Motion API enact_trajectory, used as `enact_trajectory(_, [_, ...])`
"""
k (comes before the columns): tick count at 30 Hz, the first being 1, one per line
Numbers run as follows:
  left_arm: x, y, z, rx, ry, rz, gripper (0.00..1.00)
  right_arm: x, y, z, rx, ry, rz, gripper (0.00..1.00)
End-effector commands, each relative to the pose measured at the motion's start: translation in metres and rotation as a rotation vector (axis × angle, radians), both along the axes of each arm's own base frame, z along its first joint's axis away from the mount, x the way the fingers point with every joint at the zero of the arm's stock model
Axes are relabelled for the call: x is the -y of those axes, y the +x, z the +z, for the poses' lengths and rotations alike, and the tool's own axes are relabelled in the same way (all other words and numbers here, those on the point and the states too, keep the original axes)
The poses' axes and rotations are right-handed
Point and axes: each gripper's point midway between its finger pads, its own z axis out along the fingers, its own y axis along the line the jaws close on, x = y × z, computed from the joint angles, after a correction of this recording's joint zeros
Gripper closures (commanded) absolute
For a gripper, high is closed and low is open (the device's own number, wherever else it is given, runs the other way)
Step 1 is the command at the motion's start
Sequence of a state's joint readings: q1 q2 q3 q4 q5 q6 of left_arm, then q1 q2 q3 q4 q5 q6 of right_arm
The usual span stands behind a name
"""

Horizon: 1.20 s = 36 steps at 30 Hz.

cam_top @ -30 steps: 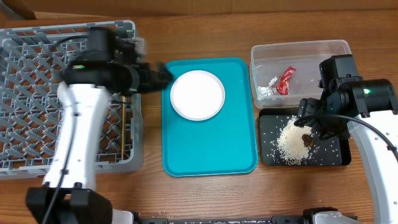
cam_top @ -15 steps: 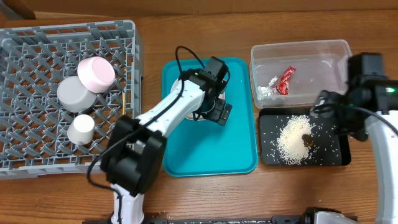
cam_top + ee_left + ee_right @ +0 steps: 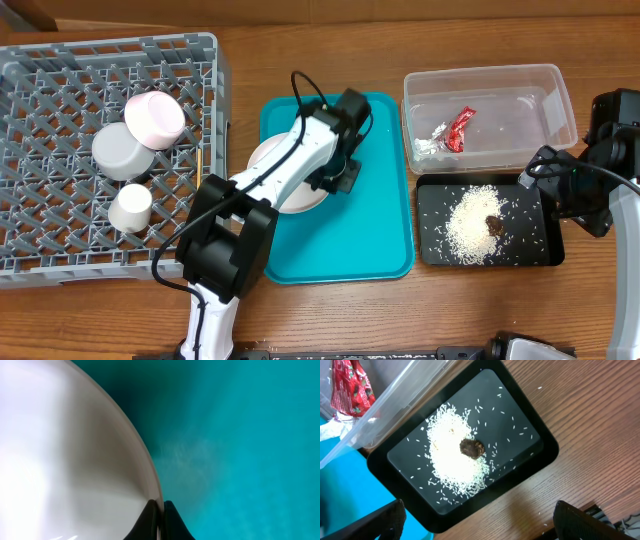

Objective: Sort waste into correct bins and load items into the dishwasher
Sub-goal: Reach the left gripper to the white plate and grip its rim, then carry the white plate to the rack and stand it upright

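In the left wrist view my left gripper (image 3: 160,510) is shut on the rim of the large white plate (image 3: 65,450). The overhead view shows that gripper (image 3: 340,178) over the teal tray (image 3: 360,240), with the plate (image 3: 300,198) partly under the arm. My right gripper (image 3: 562,192) hangs open and empty just right of the black tray (image 3: 535,255). That tray holds white rice (image 3: 451,462) and a brown lump (image 3: 471,447). The clear tub (image 3: 500,80) holds the red-and-silver wrapper (image 3: 458,128). The grey rack (image 3: 60,255) carries two bowls and a cup (image 3: 130,208).
A thin wooden chopstick (image 3: 203,165) shows at the rack's right wall. A few rice grains (image 3: 540,515) lie on the wooden table beside the black tray. The tub and black tray stand close together, right of the teal tray.
My left arm came from the rack to the teal tray and shut on the plate's rim; the plate shifted left. The right gripper drew back to the right of the black tray.
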State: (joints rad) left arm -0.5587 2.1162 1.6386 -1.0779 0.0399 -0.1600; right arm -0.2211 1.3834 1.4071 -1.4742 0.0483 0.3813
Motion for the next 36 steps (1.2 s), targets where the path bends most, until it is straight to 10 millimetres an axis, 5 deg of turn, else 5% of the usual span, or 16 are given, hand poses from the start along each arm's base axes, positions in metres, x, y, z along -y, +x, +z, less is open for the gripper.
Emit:
enact_trajectory(1, [0.019, 0.031, 0.069, 0.107, -0.086, 0.038, 0.96, 0.000, 0.001, 0.008, 0.035, -0.002, -0.007, 0.04])
enact_trajectory(4, [0.016, 0.047, 0.127, 0.214, -0.150, 0.063, 0.96, 0.000, 0.001, 0.008, 0.033, -0.005, 0.011, 0.04])
enact_trajectory(8, [-0.018, 0.060, 0.199, 0.341, -0.263, 0.159, 0.96, 0.000, 0.002, 0.008, 0.034, -0.005, 0.012, 0.04])
enact_trajectory(16, [-0.101, 0.067, 0.263, 0.281, -0.755, 0.239, 0.96, 0.000, 0.002, 0.008, 0.034, -0.005, 0.012, 0.04])
enact_trajectory(22, [-0.175, 0.082, 0.265, 0.283, -0.937, 0.370, 0.96, 0.000, 0.002, 0.008, 0.033, -0.006, 0.015, 0.04])
enact_trajectory(36, [-0.214, 0.103, 0.192, 0.153, -0.966, 0.452, 0.96, 0.000, 0.001, 0.008, 0.032, -0.007, 0.019, 0.04])
